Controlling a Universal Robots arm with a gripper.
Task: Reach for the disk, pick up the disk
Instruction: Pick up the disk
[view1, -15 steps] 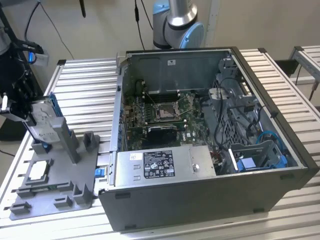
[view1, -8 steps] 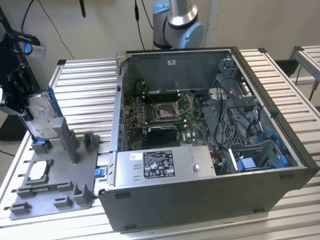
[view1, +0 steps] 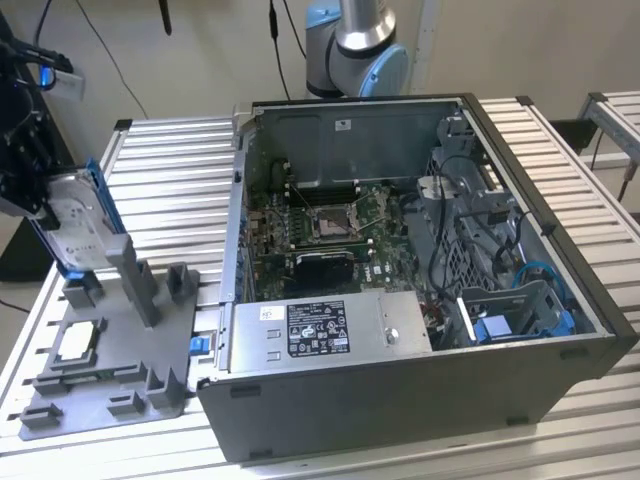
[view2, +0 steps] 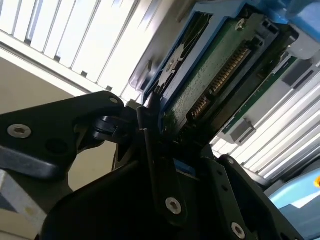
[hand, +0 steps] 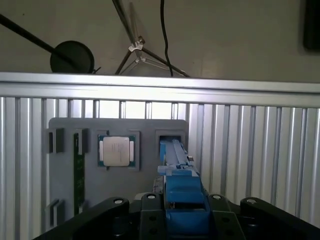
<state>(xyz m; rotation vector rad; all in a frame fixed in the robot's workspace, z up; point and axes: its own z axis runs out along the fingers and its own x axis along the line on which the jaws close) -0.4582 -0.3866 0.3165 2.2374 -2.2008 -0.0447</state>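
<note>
Black claw (view1: 45, 205) grips the silver disk (view1: 76, 226) — jaws narrowed onto its blue bracket (hand: 185, 197).

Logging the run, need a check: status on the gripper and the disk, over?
Status: gripper shut on the disk. Disk upright at the grey fixture slot; lifted clear or not, cannot tell. Nearby chip lies apart, not in the way.

the gripper (view2: 150, 120) clamps its black jaws on the edge of the disk (view2: 210, 75), whose green circuit-board side (a row of gold connector contacts runs along it) faces the camera, framed by a blue bracket (view2: 225, 11). behind lies a bright slatted table (view2: 75, 35).
</note>
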